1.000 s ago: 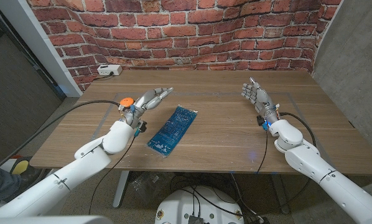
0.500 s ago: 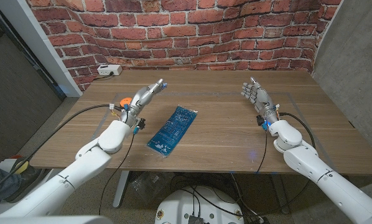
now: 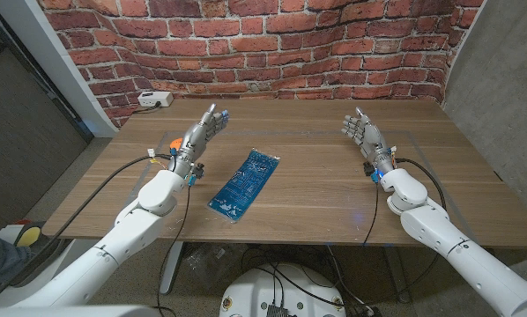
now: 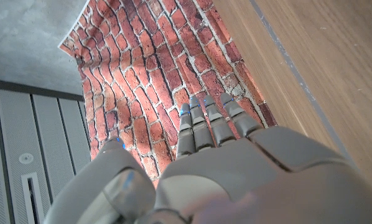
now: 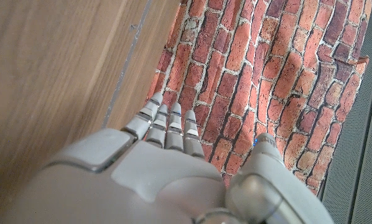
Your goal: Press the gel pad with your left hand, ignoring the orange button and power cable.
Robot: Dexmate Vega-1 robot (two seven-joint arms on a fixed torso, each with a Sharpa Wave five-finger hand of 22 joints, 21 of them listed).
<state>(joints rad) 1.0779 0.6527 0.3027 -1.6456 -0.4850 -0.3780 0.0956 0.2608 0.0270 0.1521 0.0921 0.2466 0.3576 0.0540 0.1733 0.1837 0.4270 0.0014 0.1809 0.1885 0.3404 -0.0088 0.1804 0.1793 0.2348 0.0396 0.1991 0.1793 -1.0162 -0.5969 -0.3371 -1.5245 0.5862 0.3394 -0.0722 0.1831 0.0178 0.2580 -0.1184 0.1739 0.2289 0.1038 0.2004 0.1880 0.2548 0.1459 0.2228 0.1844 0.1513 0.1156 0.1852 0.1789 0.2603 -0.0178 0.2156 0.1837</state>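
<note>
Blue gel pad point(image 3: 244, 182) lay untouched; left hand point(image 3: 200, 134) hovered open beside it, right hand point(image 3: 362, 134) open. Risk: descending onto orange button point(image 3: 177, 143).

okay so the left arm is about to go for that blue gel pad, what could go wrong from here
The left robot hand is raised beside the gel pad, not over it, so a straight press down would likely meet bare table. The orange button sits just beside that hand's wrist and could get bumped. A cable trails along the left arm and might drag or snag as it swings across.
</note>
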